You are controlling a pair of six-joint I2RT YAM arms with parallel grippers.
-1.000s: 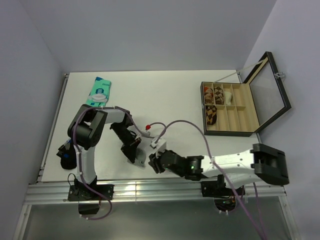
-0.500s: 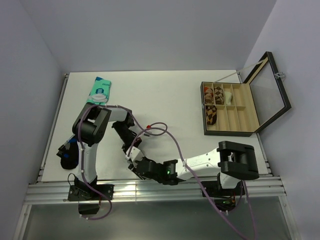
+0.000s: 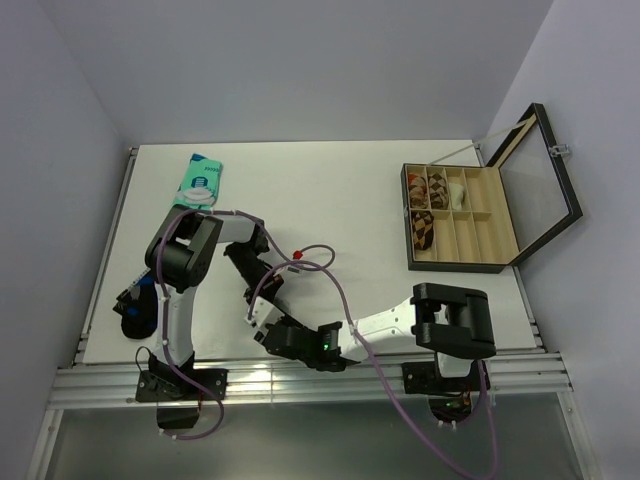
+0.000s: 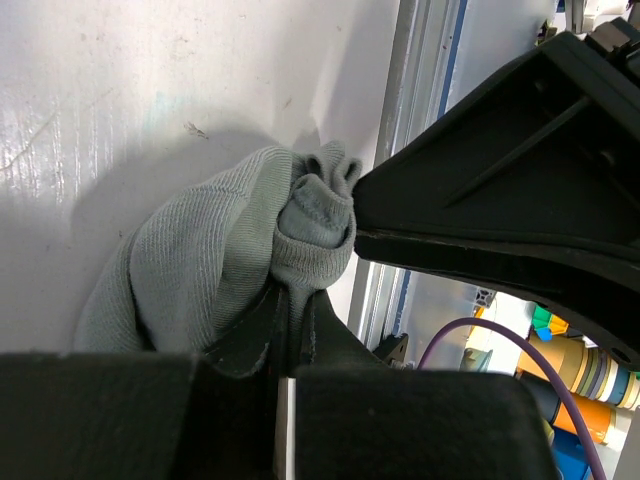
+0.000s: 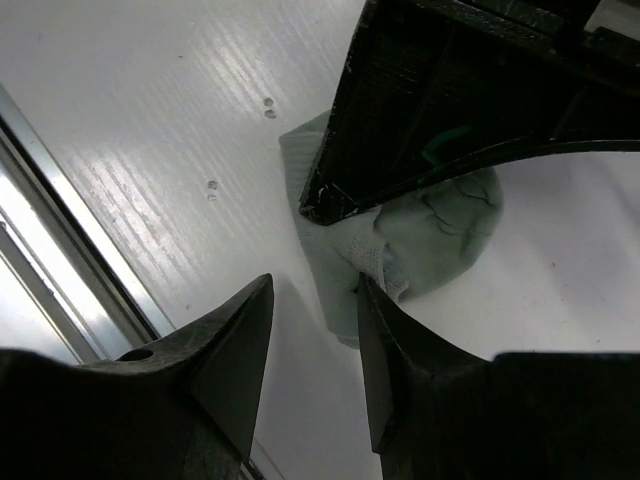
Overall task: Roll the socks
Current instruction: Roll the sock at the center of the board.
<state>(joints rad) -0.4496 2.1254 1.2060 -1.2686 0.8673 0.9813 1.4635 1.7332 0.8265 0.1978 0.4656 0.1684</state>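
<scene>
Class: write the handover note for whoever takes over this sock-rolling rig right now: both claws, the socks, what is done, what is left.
Left claw: shut, pinching the grey sock on the table by the front rail.
Right claw: open, holding nothing, tips beside that sock.
Done: sock bunched and partly folded over itself, no tidy roll.
Left: finish the roll; other socks in view.

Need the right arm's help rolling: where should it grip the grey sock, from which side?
Probably the free flap of the grey sock lying flat clear of the left gripper, which pinches the bunched end. Bring the open right gripper in from the rail side, where nothing blocks it.
</scene>
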